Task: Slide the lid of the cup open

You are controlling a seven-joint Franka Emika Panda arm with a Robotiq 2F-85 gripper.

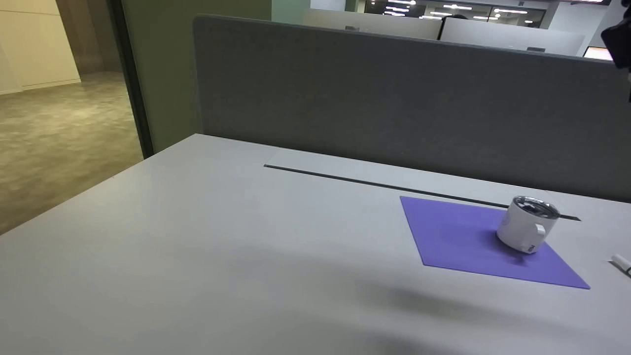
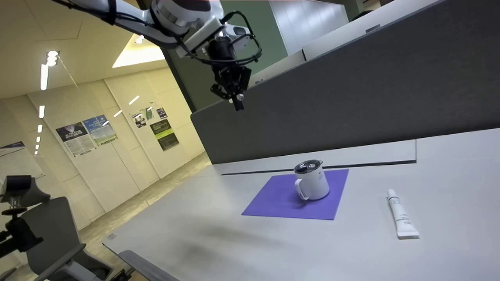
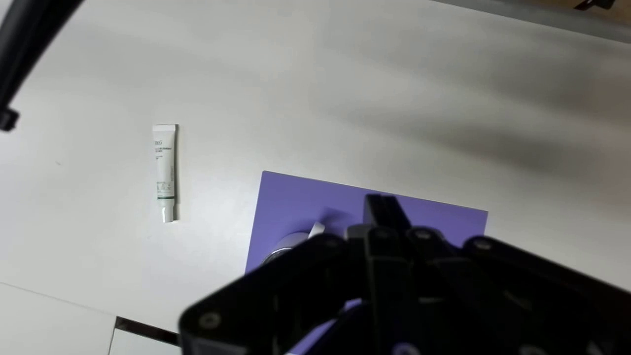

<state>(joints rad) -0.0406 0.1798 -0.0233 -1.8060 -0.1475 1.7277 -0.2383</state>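
The hand [image 2: 237,104] is held in the air above the desk [image 2: 332,253], well apart from the cup [image 2: 315,186]. It is closed: in the wrist view its fingertips [image 3: 375,209] are seen brought together, side by side. It is carried by a pale arm [image 2: 175,15], along which black cables [image 2: 259,54] are run. In the wrist view the cup is partly covered by the hand, so that only some of its side and rim and its handle [image 3: 317,229] are shown. In both exterior views the cup is seen standing upright on a purple mat [image 2: 265,203], near one edge of it. Its top is covered by the lid [image 2: 308,166], dark and glossy; how its slider is set cannot be told. Off to one side of the mat, a white tube [image 2: 402,218] is laid flat on the desk. Just beyond the mat, the desk is crossed by a thin dark line [image 1: 365,183], and its far side is bounded by a grey divider [image 2: 351,89]. In an exterior view a chair [image 2: 50,226] is seen near the desk, and posters [image 2: 99,130] are fixed to the wall [image 2: 183,105].
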